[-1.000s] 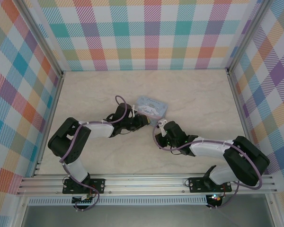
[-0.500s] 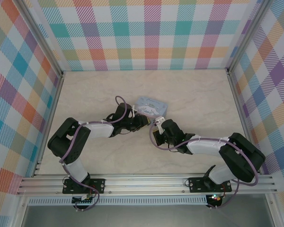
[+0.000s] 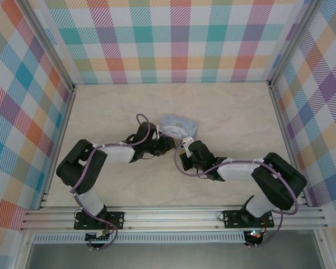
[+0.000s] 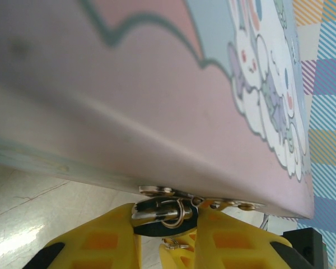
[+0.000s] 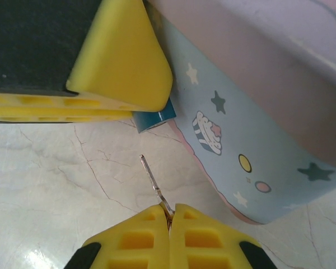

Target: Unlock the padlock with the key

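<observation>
Beside the tin [image 5: 257, 129], my left tool [image 4: 168, 224] clamps the padlock [image 5: 155, 119]; my right tool [image 5: 169, 216] pinches the key [image 5: 150, 178], its tip near the padlock.

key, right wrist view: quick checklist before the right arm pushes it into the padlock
1. Key pinched in the right fingers: ok, its blade sticks out between the shut tips.
2. Padlock gripped by the left fingers: ok, its blue body peeks out from under them.
3. Key tip in the keyhole: not ok, bare table shows between the tip and the padlock.
4. Key lined up with the keyhole: cannot tell, the keyhole is hidden.
5. Tin out of the key's path: ok, it stands off to the side of the blade.
</observation>
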`<state>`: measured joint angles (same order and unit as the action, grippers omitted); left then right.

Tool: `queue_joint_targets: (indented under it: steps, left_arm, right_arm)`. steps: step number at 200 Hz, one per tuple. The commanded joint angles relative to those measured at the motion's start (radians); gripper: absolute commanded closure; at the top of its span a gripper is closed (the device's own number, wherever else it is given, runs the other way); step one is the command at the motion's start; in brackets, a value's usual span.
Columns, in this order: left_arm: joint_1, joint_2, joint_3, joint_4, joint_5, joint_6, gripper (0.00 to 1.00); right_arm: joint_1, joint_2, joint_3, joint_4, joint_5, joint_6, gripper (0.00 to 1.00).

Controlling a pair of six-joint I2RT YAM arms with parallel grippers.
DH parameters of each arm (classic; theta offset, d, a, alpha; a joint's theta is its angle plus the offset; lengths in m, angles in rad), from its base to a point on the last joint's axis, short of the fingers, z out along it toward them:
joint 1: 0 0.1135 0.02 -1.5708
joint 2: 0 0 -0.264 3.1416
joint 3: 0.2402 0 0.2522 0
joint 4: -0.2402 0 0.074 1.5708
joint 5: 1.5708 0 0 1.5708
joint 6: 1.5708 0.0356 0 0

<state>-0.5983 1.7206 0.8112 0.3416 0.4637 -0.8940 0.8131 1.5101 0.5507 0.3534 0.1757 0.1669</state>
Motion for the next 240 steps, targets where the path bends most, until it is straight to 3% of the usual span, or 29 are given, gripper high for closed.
queue_joint_targets:
  steps: [1, 240]
  left_arm:
    - [-0.018, -0.038, 0.022, 0.011, 0.035, -0.011, 0.77]
    - [-0.023, -0.034, 0.011, 0.017, 0.028, -0.015, 0.78]
  right_arm:
    - [0.003, 0.011, 0.023, 0.049, 0.009, 0.002, 0.97]
    - [-0.031, 0.024, -0.022, 0.085, 0.025, 0.037, 0.97]
